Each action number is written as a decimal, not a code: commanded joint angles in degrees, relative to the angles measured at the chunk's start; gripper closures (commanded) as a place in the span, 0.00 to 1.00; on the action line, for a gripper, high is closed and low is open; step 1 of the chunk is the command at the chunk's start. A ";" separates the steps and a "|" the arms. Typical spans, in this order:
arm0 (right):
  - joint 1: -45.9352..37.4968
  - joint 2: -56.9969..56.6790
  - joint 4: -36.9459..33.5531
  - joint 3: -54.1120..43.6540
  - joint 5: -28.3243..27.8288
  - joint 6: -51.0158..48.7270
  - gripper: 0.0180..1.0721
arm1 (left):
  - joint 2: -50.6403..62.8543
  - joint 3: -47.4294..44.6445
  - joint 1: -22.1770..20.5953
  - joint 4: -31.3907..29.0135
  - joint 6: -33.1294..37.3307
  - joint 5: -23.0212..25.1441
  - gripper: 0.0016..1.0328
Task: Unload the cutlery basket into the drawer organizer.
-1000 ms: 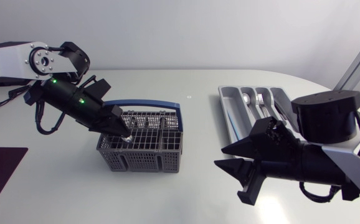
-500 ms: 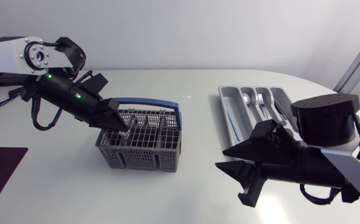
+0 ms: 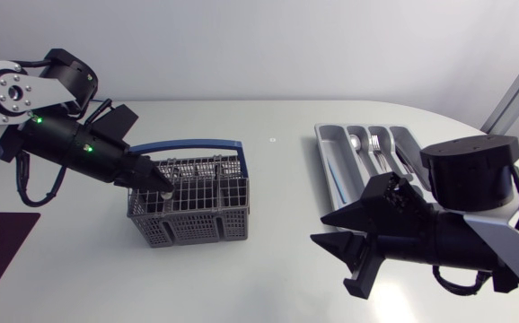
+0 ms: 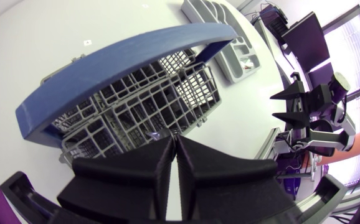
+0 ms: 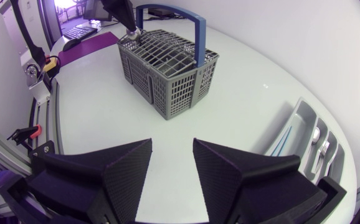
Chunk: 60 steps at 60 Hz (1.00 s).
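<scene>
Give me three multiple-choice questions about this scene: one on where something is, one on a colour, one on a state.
1. Where is the left pincer? A at the basket's top rim; B beside the right pincer; C under the basket.
2. What colour is the basket's handle? A red; B blue; C yellow.
3. How is the right pincer? A open and empty; B shut on a fork; C shut on the handle.
Answers: 1 A, its tip sits at the basket's top grid in the head view; 2 B, the arch is blue in every view; 3 A, its fingers stand apart with nothing between them.
</scene>
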 commanded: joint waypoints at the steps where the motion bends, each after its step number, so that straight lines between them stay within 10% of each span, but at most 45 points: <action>1: -0.29 -0.37 -0.20 -0.93 -0.28 0.06 0.52 | -0.94 -2.07 0.80 1.40 3.48 -0.32 0.95; 13: -0.20 -0.02 -0.11 -1.02 -0.28 0.06 0.52 | -0.86 -3.04 4.14 2.54 5.85 -0.15 0.96; 36: -0.29 0.15 -0.02 -0.84 -0.20 0.06 0.52 | 2.57 -2.07 12.40 2.19 8.40 14.53 0.96; 60: -0.20 0.42 -0.38 -0.05 -0.11 -0.11 0.52 | 8.28 4.34 15.83 -9.23 12.00 19.54 0.96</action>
